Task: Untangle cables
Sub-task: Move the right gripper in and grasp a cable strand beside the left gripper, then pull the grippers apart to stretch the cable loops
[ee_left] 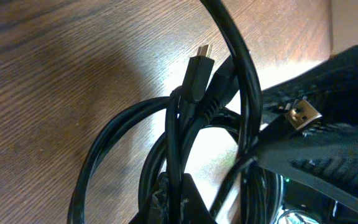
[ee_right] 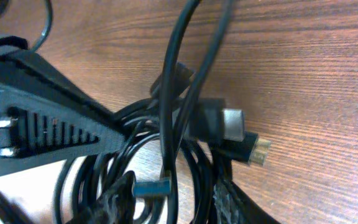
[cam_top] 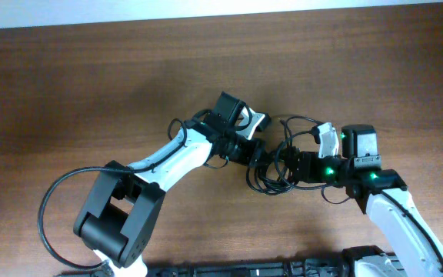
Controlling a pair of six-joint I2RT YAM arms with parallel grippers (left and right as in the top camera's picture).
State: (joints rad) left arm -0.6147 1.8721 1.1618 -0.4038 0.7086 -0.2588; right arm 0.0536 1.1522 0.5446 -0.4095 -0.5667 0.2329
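A tangle of thin black cables [cam_top: 271,175] lies on the wooden table between my two grippers. My left gripper [cam_top: 257,152] reaches it from the left, my right gripper [cam_top: 292,164] from the right. In the left wrist view the left gripper [ee_left: 180,200] is shut on one cable strand [ee_left: 178,134]; a small black plug [ee_left: 196,73] and a silver USB plug [ee_left: 304,115] stick up nearby. In the right wrist view the right gripper [ee_right: 169,202] has its fingers apart around several strands [ee_right: 166,112], with a blue USB plug [ee_right: 151,186] between them and two metal-tipped plugs [ee_right: 232,126] beside.
The wooden table [cam_top: 91,85] extends all round the tangle. A thick black arm wire [cam_top: 48,204] loops at the left arm's base. The other gripper's black finger fills one side of each wrist view [ee_left: 328,74] [ee_right: 42,127].
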